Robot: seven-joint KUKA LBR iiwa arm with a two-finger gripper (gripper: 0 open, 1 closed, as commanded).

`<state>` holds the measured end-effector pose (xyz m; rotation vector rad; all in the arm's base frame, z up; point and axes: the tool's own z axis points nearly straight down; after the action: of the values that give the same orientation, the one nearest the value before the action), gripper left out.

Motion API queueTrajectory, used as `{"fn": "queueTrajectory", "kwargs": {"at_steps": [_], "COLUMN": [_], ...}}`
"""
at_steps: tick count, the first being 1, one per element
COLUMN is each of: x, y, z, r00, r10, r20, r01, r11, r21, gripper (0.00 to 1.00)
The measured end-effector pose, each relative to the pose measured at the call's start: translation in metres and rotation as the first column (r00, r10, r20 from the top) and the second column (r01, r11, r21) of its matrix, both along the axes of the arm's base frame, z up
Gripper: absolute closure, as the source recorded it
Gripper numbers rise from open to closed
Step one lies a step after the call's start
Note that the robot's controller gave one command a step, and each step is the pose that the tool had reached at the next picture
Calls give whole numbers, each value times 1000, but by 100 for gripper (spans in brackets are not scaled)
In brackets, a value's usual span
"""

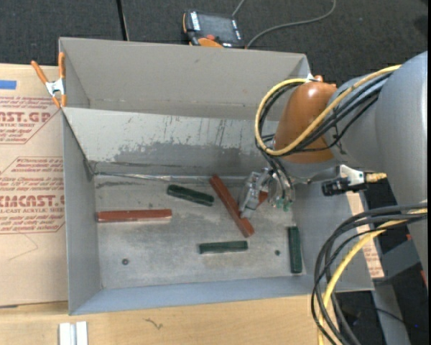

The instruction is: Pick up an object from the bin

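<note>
The gripper (261, 195) is being held low, just beside the slanted reddish-brown flat stick (230, 205). Nothing is being lifted yet, by appearance. Its opening cannot be told.

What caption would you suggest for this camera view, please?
Gripper low in the grey bin, beside a slanted red-brown stick.

A robotics lab. A cable-hung robot arm (406, 135) leans over a grey metal bin (179, 74). Dark carpet (50, 9) lies beyond.
</note>
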<state>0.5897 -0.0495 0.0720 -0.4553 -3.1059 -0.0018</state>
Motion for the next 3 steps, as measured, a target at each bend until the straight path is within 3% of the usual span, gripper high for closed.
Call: {"fn": "queueTrajectory", "kwargs": {"at_steps": [1,2,3], "x": [1,-13,-20], "y": [-1,76,131], "z": [-1,40,-5], "r00": [1000,995,997], "r10": [-1,-104,-73], "r20": [8,6,-1], "r01": [1,104,73], "r11": [1000,995,997], "r21": [-3,2,0], "gripper": [0,0,0]}}
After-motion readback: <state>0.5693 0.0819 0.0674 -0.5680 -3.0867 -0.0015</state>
